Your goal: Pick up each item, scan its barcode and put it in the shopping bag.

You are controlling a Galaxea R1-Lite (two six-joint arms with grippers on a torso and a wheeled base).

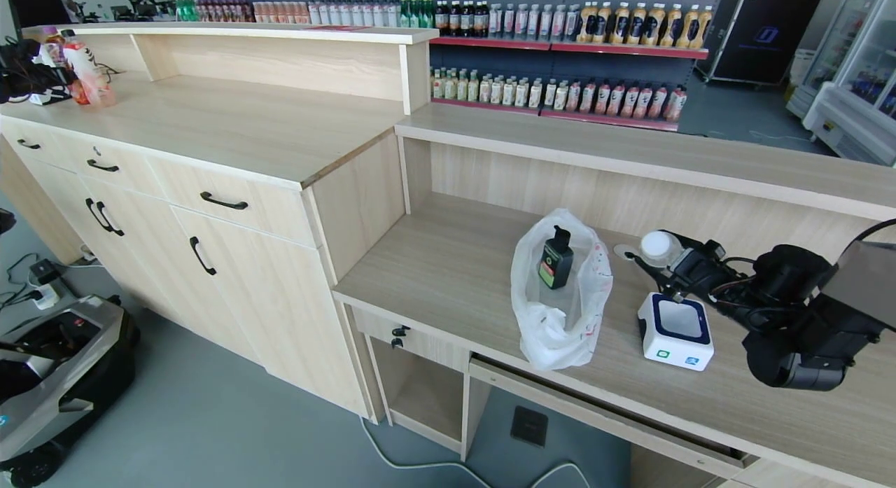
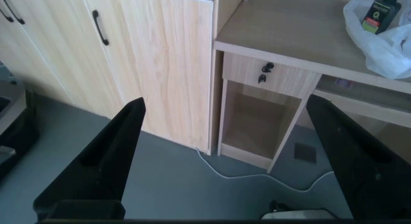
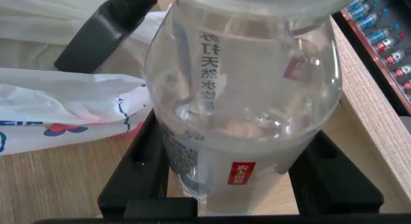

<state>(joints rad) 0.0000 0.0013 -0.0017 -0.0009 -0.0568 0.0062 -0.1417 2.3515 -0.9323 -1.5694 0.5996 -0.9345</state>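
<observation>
While the left claw [image 2: 225,103] is held high before the cupboards [image 2: 160,57], fingers wide apart, a white bag [image 1: 560,313] lies on the desk [image 1: 434,271], dark pump bottle [image 1: 556,262] inside. Scanner [image 1: 676,332] sits near, right of bag. Right claw [image 3: 231,185] is clamped on clear water bottle [image 1: 656,248], just behind scanner.

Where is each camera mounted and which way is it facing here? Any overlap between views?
Head: on the robot's head, looking forward and down at the counter, shopping bag and scanner; right arm shows, its right hand shut on a clear bottle.
Left wrist: out in front of the counter, facing the cabinet doors and floor; open left hand frames it.
Right wrist: right behind the clear bottle, facing the bag; hand's fingers flank it.
Shared: all three show the shopping bag.
</observation>
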